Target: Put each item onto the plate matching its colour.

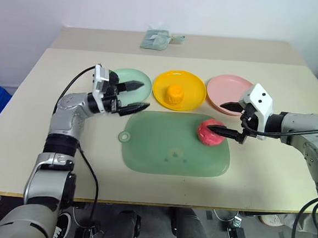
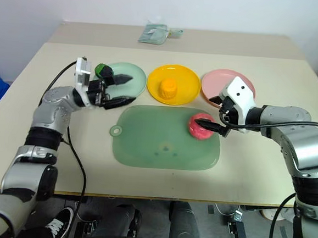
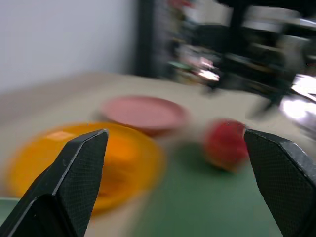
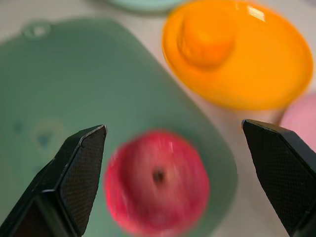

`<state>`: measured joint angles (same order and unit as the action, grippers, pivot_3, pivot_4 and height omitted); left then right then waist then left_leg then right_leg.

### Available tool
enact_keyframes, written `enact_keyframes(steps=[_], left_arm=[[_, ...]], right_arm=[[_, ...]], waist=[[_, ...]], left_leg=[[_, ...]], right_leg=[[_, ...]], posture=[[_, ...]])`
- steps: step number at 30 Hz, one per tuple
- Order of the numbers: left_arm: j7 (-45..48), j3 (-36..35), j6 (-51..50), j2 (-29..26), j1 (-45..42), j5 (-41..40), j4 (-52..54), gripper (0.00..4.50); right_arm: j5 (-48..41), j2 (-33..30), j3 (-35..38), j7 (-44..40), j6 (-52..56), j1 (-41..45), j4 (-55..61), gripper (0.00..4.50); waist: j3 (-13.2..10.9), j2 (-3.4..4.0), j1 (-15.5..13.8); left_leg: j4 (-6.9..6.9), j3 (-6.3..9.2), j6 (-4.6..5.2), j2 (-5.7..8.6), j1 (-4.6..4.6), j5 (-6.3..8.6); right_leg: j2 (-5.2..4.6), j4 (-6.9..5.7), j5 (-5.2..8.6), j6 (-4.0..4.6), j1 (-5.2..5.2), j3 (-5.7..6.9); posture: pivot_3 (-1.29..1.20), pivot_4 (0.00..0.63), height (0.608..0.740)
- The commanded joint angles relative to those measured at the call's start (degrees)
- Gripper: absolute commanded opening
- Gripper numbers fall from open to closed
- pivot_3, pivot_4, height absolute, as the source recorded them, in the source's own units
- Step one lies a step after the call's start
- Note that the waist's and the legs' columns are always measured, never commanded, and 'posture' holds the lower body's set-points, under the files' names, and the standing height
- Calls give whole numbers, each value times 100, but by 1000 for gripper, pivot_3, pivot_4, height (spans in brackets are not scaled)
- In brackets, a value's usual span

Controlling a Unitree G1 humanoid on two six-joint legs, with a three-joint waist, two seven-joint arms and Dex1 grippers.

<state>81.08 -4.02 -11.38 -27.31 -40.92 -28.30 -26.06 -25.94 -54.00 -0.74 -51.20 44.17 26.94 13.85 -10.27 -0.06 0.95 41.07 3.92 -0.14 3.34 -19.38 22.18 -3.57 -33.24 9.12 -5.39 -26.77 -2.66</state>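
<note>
Pale bench [image 1: 32, 114] fills our view, with a green mat [image 1: 162, 147] at its middle and three plates behind it. We judge two fruits sorted: the orange one [image 1: 175, 94] sits on the yellow plate [image 1: 192, 83], the dark green one [image 2: 103, 70] on the mint plate [image 2: 135, 76]. Only the red apple [image 1: 208, 132] lies on the mat, near the empty pink plate [image 1: 227, 86]. Our right gripper [image 1: 231, 120] reaches in above the mat, fingers wide, not yet around the apple. Our left gripper [image 1: 136, 97] hangs level over the mint plate, fingers wide, holding nothing.

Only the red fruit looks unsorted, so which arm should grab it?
Right: its open end effector is nearest the red fruit on the mat, beside the pink plate.
</note>
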Motion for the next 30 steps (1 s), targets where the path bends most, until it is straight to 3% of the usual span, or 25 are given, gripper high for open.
enact_keyframes(steps=[1, 10, 14, 16, 21, 27, 29, 30], left_arm=[[204, -7, -384, -223, 56, -210, 577, 4470], [-97, 42, -704, -107, 276, -240, 1178, 4470], [-198, 4, -743, -121, 308, -224, 1251, 4500], [-237, -19, -719, -120, 312, -225, 1249, 4500], [-469, -74, -461, -25, 279, -146, 1165, 4500], [-545, -51, -244, -79, 288, -45, 1037, 4500], [-548, -44, -265, -89, 304, -77, 1063, 4500], [-551, -42, -268, -92, 310, -87, 1073, 4500]], right_arm=[[135, -71, -54, -62, -9, -66, 36, 4500], [532, 216, -340, 42, -238, -128, -347, 4500], [305, 532, 33, 140, -198, 129, -491, 3305], [264, 683, 182, 225, -256, 286, -600, 3141], [500, 1193, 571, 872, -966, 989, -1249, 3141], [1472, 1463, 302, 1699, -1966, 1591, -2510, 3141], [1716, 1615, 304, 2026, -2202, 1829, -2998, 4200], [1884, 1642, 265, 2161, -2376, 1920, -3230, 4463]], waist=[[0, 0, -15], [0, 0, -32], [0, 0, -31], [0, 0, -23], [0, 0, -18], [0, 0, -32], [0, 0, -12], [0, 1, 1]], left_leg=[[0, 1, 6, -1, 2, 3], [1, 3, -22, -3, -1, -12], [1, 3, -22, -2, 0, -12], [1, 3, -22, -2, 0, -12], [-1, 2, -23, -3, 0, -13], [-2, 4, -22, 1, -6, -12], [-2, -1, -20, 2, -7, -11], [-3, -4, -20, 2, -8, -11]], right_leg=[[0, -2, 0, 0, 0, 0], [1, -5, 0, 0, -1, 2], [0, 1, 0, 0, 0, 1], [0, 1, 0, 0, -2, 1], [1, -1, 0, 0, -4, 0], [-3, -2, -1, 1, -3, 2], [-3, -2, -1, 2, -3, 0], [-4, -3, -1, 2, -5, -2]], posture=[[0, 150, 740], [0, 150, 740], [0, 150, 740], [0, 150, 740], [0, 150, 740], [0, 150, 740], [0, 150, 740], [0, 150, 740]])
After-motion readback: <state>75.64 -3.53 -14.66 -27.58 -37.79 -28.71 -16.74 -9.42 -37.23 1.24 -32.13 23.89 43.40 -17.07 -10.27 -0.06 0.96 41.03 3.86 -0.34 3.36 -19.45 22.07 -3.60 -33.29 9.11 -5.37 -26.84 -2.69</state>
